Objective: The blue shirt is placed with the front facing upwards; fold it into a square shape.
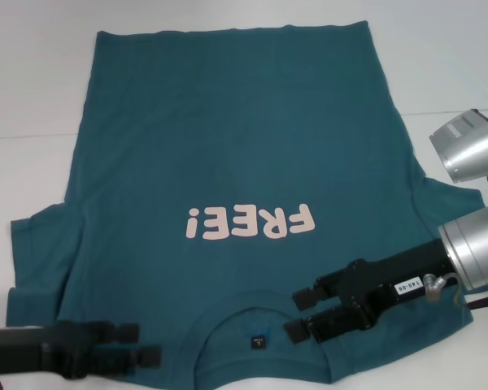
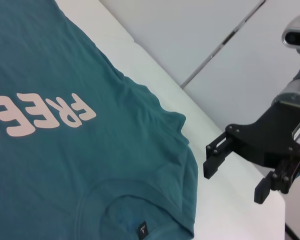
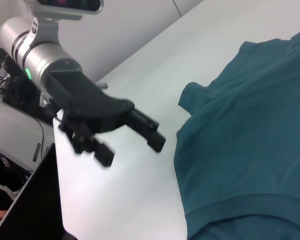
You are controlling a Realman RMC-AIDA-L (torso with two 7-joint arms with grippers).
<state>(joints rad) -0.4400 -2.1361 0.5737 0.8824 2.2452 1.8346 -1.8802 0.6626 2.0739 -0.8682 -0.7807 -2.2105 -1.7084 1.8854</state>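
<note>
The blue shirt [image 1: 228,146] lies flat and face up on the white table [image 1: 32,81], with its collar and small dark label [image 1: 259,342] toward me. The pink "FREE!" lettering [image 1: 252,221] shows on the chest. My left gripper [image 1: 140,344] is open and empty, hovering over the shoulder left of the collar. My right gripper [image 1: 299,315] is open and empty, over the shoulder right of the collar. The left wrist view shows the shirt [image 2: 65,165] and the open right gripper [image 2: 236,181]. The right wrist view shows a sleeve and shoulder [image 3: 250,140] and the open left gripper [image 3: 132,150].
Bare white table [image 2: 155,75] surrounds the shirt on the far, left and right sides. The table's edge runs close behind each gripper. Off the table, the right wrist view shows a black panel [image 3: 25,200] and cables [image 3: 5,75].
</note>
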